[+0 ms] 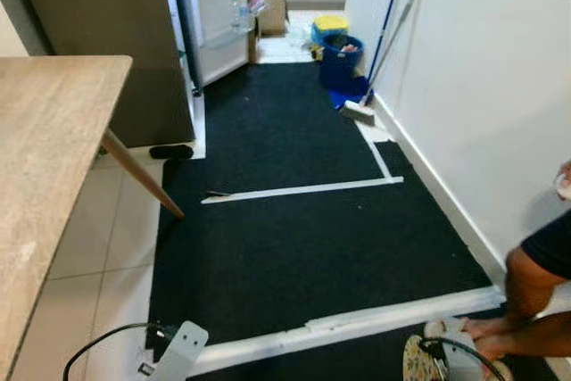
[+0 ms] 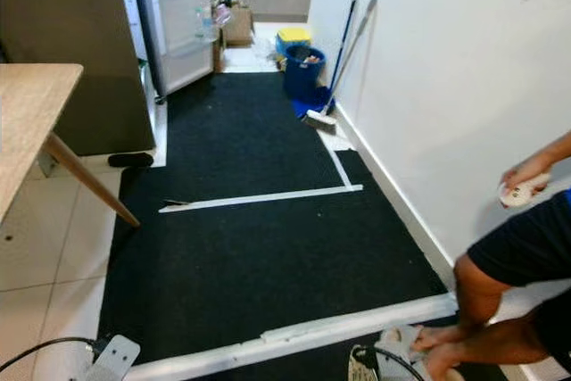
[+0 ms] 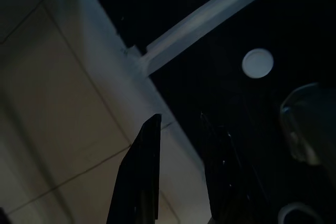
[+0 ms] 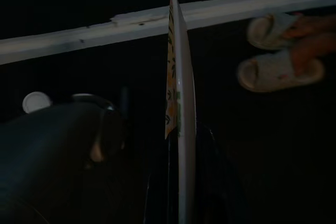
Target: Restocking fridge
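The fridge door [image 1: 217,13] stands open at the far end of the black carpet, white shelves with bottles facing the hallway. My right gripper [image 4: 181,148] hangs low at my right side, shut on a thin plate [image 4: 179,72] with a floral pattern, held edge-on; the plate's rim [image 1: 417,360] shows at the bottom of the left eye view. My left gripper [image 3: 178,120] hangs over the carpet edge and floor tiles, open, with nothing between its fingers. The left wrist bracket [image 1: 181,348] and its cable show low on the left.
A wooden table [image 1: 45,158] juts in from the left. A person [image 2: 522,265] crouches at the right wall in sandals [image 4: 275,69], holding a small white object [image 2: 520,192]. A blue bucket [image 1: 341,57], mop and broom [image 1: 361,111] lean by the wall. White tape strips [image 1: 303,189] cross the carpet.
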{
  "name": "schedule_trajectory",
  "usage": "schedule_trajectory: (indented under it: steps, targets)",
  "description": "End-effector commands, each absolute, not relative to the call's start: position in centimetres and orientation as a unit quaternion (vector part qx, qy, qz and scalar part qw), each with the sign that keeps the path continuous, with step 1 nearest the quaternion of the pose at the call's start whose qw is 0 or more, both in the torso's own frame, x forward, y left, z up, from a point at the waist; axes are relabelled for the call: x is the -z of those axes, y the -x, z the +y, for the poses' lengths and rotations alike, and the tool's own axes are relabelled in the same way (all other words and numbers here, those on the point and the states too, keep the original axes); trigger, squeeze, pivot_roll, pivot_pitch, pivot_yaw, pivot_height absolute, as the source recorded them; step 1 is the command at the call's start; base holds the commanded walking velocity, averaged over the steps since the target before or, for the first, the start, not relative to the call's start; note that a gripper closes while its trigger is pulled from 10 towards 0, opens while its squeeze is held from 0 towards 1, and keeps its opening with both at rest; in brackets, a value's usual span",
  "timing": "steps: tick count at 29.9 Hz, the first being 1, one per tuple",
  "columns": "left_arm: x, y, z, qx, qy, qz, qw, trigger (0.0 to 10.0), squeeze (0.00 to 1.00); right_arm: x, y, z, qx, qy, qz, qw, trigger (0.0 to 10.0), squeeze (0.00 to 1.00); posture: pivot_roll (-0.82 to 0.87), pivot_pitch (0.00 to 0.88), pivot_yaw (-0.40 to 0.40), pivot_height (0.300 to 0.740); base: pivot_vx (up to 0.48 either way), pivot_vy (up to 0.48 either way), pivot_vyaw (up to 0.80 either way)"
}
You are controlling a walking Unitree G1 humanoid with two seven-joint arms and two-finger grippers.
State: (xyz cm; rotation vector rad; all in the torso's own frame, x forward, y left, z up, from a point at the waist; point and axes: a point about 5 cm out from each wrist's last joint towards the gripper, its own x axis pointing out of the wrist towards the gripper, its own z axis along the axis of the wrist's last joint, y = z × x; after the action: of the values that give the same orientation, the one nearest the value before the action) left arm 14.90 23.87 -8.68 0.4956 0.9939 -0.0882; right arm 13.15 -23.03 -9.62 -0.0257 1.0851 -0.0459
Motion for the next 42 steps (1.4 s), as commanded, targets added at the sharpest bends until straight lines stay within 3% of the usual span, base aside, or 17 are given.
schedule_trajectory:
  steps: [1,2,3,8,42]
  targets:
    - [8.8,-14.7,23.6,0.049,-0.238,0.47,0.849,10.0,0.1,9.6,-13.1,-23.1,0.02,0.017,0.514,0.857,10.0,0.0,0.05,0.028,-0.048,0.74,0.0,0.0,0.0]
    - [8.8,-14.7,23.6,0.05,-0.239,0.469,0.849,10.0,0.1,9.6,-13.1,-23.1,0.02,0.017,0.514,0.857,10.0,0.0,0.05,0.028,-0.048,0.74,0.0,0.0,0.0]
    - [8.8,-14.7,23.6,0.054,-0.242,0.466,0.849,10.0,0.23,9.6,-13.1,-23.1,0.02,0.017,0.515,0.857,10.0,0.0,0.05,0.028,-0.048,0.74,0.262,0.0,0.0]
    - [8.7,-14.9,23.5,0.06,-0.247,0.461,0.85,10.0,0.28,9.6,-13.0,-23.2,0.021,0.017,0.515,0.857,10.0,0.0,0.05,0.028,-0.048,0.74,0.358,0.0,0.0]
    - [7.7,-17.0,22.9,0.069,-0.252,0.418,0.87,10.0,0.27,9.5,-13.2,-23.4,0.031,0.013,0.512,0.858,10.0,0.0,0.05,0.024,-0.046,0.74,0.38,0.0,0.0]
